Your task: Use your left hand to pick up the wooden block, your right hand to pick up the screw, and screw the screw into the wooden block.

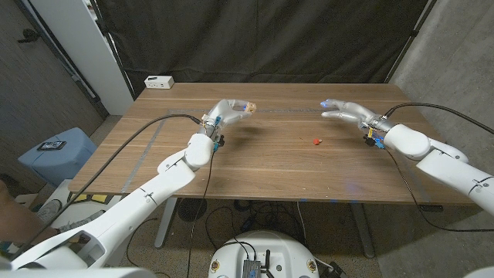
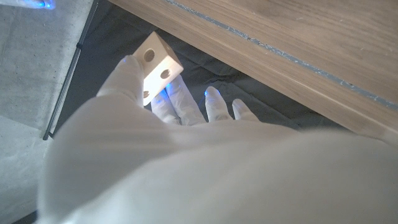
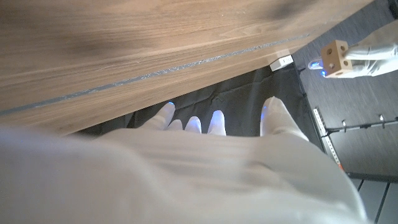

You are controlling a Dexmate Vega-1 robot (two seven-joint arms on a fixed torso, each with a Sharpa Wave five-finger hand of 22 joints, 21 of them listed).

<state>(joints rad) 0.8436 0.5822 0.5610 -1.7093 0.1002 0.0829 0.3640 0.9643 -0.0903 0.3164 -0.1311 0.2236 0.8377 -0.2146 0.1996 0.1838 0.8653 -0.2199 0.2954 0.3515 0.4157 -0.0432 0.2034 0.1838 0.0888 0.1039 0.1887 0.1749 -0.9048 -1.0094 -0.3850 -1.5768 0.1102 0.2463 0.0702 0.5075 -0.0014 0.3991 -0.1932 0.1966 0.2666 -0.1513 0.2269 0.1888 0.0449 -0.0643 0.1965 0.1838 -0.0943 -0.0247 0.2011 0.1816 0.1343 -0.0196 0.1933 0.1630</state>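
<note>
On the wooden table (image 1: 255,166), nearest the robot, a wide stretch of bare brown wood runs along the front edge, crossed on the left by a black cable (image 1: 123,150) trailing along the left arm. Further in, right of centre, a small red screw (image 1: 316,141) lies alone on the surface, well apart from both hands. Just beyond it, the right hand (image 1: 345,111) hovers above the table with its fingers spread and extended, holding nothing; from this angle it seems to be raised off the wood, though its height is hard to judge. Across from it, at about the same depth, the left hand (image 1: 229,110) is lifted over the table and grips the wooden block (image 1: 247,106), a pale cube with round holes in its faces, pinched at the fingertips; the left wrist view shows the block (image 2: 159,64) held between thumb and fingers. A faint pale line (image 1: 309,110) runs across the table beneath the hands. At the far left corner sits a small white box (image 1: 159,81), and behind the table hangs a dark curtain (image 1: 262,38).
</note>
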